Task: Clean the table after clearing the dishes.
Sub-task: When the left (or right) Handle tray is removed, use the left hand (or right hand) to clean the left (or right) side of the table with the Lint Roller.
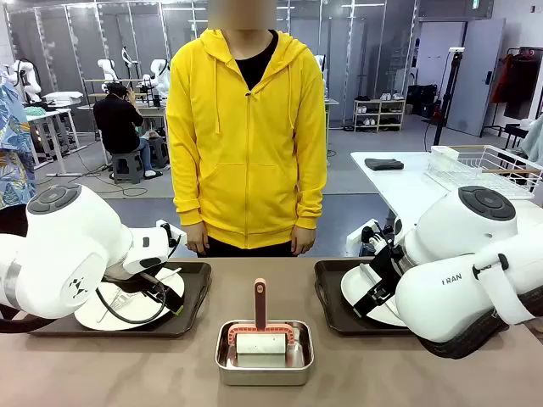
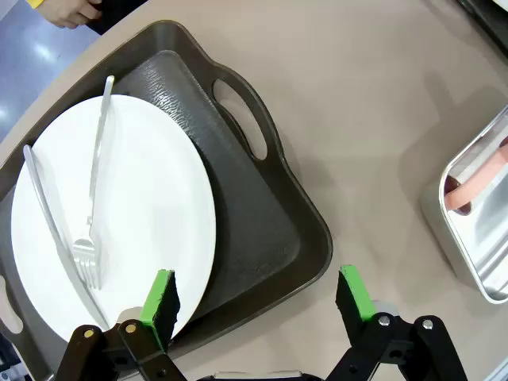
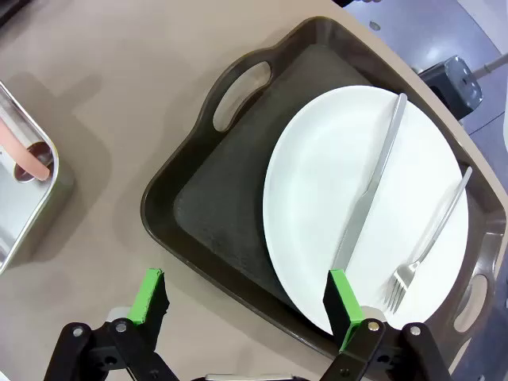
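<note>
**Both trays still loaded, both pincers spread wide over them**

So the left pincer point(image 2: 258, 295) is wide open with nothing in it. The near corner of the left tray point(image 2: 262, 230) sits right between its fingers. One green pad point(image 2: 161, 300) lines up with the rim of the left plate point(image 2: 151, 214), and the other pad is over bare surface point(image 2: 373, 119) just outside the tray. Ahead of the pincer, the left fork point(image 2: 94, 198) and left knife point(image 2: 51, 230) lie side by side on the plate, on the far side from the bare-surface pad. The pads don't touch anything.

It's the same deal on the other side, mirrored. The right pincer point(image 3: 246, 295) is also spread and empty, straddling the near edge of the right tray point(image 3: 214, 198). One pad is over the rim of the right plate point(image 3: 333, 198), close to the tip of the right knife point(image 3: 369, 190). The right fork point(image 3: 432, 230) lies just beyond the knife, further out from the pincer.

A steel pan point(image 1: 264, 352) sits between the two trays, well off to the side of each pincer. It holds some kind of cleaning tool with a coral handle point(image 1: 260, 305). A person in a yellow hoodie point(image 1: 246, 136) stands across from both pincers, arms down.
</note>
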You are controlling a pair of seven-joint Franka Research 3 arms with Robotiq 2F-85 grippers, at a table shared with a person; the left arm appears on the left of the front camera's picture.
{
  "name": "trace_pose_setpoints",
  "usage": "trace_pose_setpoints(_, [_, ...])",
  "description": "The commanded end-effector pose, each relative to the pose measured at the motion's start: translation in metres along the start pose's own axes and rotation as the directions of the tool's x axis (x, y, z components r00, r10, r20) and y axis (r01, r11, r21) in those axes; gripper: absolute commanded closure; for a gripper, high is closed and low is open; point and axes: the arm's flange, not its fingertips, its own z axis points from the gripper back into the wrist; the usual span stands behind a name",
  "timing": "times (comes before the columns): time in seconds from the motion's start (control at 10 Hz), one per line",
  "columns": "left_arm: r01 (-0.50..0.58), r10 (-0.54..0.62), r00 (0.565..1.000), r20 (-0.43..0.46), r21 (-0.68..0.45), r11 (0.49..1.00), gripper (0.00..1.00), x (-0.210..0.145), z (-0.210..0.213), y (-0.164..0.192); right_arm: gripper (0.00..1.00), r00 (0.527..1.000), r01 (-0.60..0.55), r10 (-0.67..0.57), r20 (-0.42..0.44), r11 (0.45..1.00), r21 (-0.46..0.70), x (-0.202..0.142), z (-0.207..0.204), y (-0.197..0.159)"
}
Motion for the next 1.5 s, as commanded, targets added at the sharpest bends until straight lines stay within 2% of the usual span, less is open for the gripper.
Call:
trace_pose_setpoints(0.0, [0.0, 0.0, 1.0, 0.0, 0.0, 1.0, 0.0, 0.0, 0.0, -0.0002, 0.0, 1.0, 0.0, 0.0, 0.0, 1.0, 0.0, 0.0, 0.0, 0.0])
trace_pose_setpoints(1.4, [0.0, 0.0, 1.0, 0.0, 0.0, 1.0, 0.0, 0.0, 0.0, -0.0002, 0.0, 1.0, 0.0, 0.0, 0.0, 1.0, 0.0, 0.0, 0.0, 0.0])
